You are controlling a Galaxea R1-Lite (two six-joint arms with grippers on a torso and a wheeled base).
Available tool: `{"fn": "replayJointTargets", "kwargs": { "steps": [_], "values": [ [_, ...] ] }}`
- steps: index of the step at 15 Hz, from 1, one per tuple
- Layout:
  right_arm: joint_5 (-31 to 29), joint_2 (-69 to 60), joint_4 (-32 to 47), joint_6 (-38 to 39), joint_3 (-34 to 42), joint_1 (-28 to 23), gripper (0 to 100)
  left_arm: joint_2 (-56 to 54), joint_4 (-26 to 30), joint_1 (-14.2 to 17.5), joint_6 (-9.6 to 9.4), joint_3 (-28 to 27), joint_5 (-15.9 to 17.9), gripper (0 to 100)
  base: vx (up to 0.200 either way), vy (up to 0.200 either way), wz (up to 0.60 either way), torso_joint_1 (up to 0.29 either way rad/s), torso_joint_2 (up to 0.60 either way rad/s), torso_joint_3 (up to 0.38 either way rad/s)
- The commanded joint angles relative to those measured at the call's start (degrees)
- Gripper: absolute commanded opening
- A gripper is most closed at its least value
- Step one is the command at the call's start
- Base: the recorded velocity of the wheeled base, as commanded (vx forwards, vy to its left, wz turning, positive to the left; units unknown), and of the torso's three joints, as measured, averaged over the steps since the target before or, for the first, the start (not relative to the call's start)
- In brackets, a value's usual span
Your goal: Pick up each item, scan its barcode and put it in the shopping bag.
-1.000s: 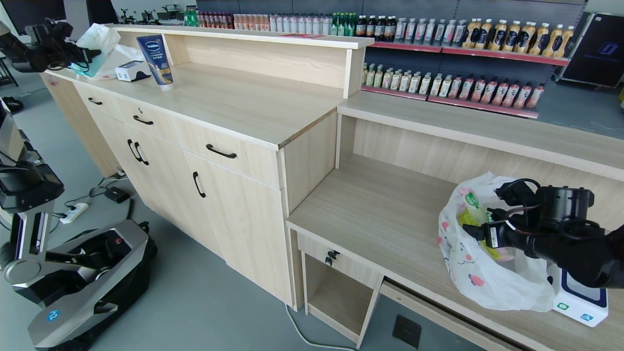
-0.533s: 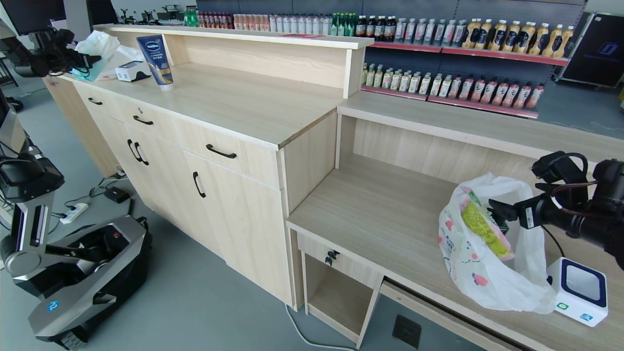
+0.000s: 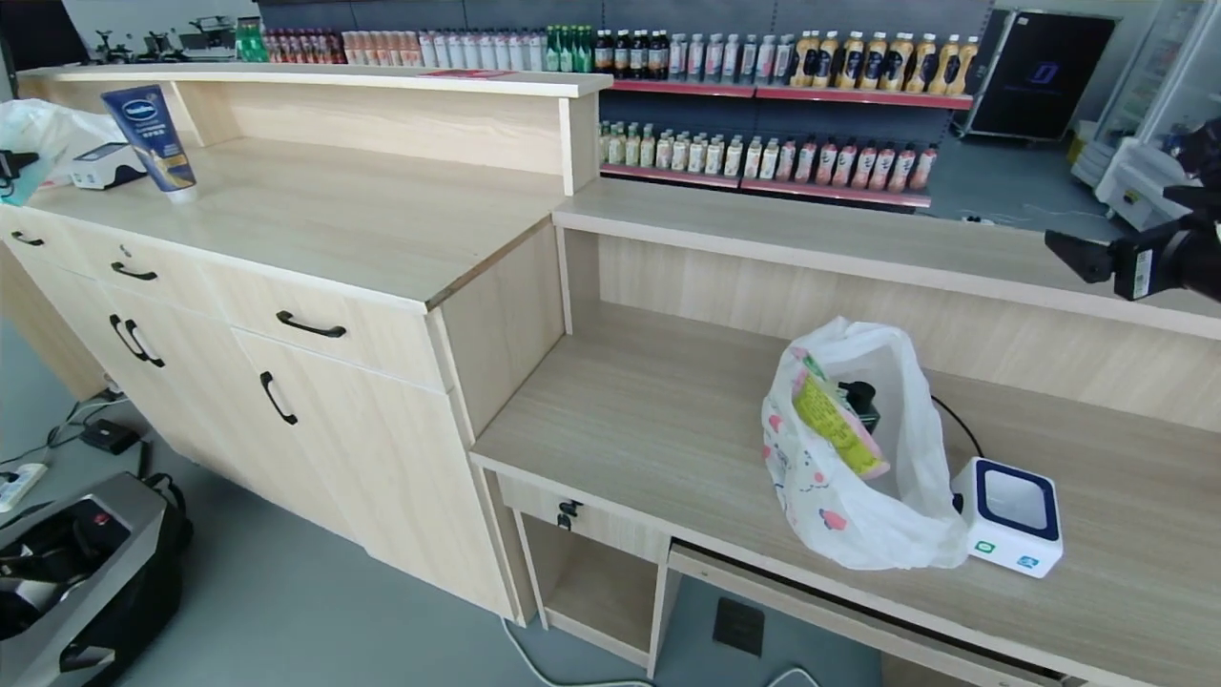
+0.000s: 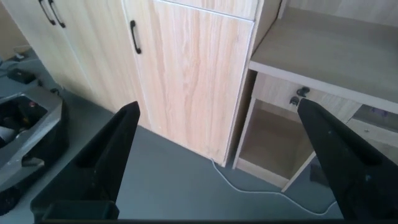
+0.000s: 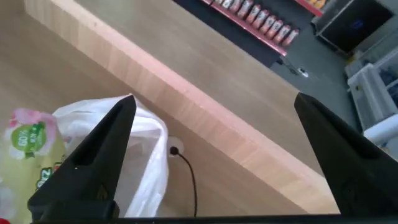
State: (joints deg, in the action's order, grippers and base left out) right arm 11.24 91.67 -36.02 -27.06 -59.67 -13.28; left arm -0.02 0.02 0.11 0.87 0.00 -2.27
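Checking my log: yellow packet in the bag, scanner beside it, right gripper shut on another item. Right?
No: the right gripper is open and empty, as the right wrist view shows. The yellow packet is in the bag, with the scanner beside it.

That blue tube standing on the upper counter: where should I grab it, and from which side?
Grip the blue tube around its middle, across its broad flat faces. It stands upright on its white cap, so it could tip; come in level from the counter's open front, since the raised shelf wall stands behind it.
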Motion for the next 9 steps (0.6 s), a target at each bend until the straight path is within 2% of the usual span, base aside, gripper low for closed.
{"fn": "replayJointTargets", "kwargs": {
  "steps": [1,4,5,6,7,9],
  "values": [
    [-2.0,-7.8,11.7,3.1,-9.6,-0.7,100,0.0,0.0,0.0,0.01,0.0,0.0,100,0.000,0.000,-0.60,-0.002,0.00,0.002],
    [-12.4,-12.2,22.8,9.1,-9.3,-1.1,100,0.0,0.0,0.0,0.01,0.0,0.0,100,0.000,0.000,-0.60,-0.120,0.27,0.157],
    [-17.2,-15.5,29.9,12.9,-7.3,-1.2,100,0.0,0.0,0.0,0.01,0.0,0.0,100,0.000,0.000,-0.60,-0.061,0.18,0.110],
    [-18.7,-17.8,31.9,14.2,-5.0,-1.6,100,0.0,0.0,0.0,0.01,0.0,0.0,100,0.000,0.000,-0.60,-0.022,0.07,0.036],
    [-19.5,-20.3,31.7,15.4,-1.0,-1.9,100,0.0,0.0,0.0,0.01,0.0,0.0,100,0.000,0.000,-0.60,-0.017,0.05,0.022],
    [-19.1,-27.4,26.2,17.7,10.5,-2.9,100,0.0,0.0,0.0,0.01,0.0,0.0,100,0.000,0.000,0.00,0.000,0.00,0.000]
  ]
}}
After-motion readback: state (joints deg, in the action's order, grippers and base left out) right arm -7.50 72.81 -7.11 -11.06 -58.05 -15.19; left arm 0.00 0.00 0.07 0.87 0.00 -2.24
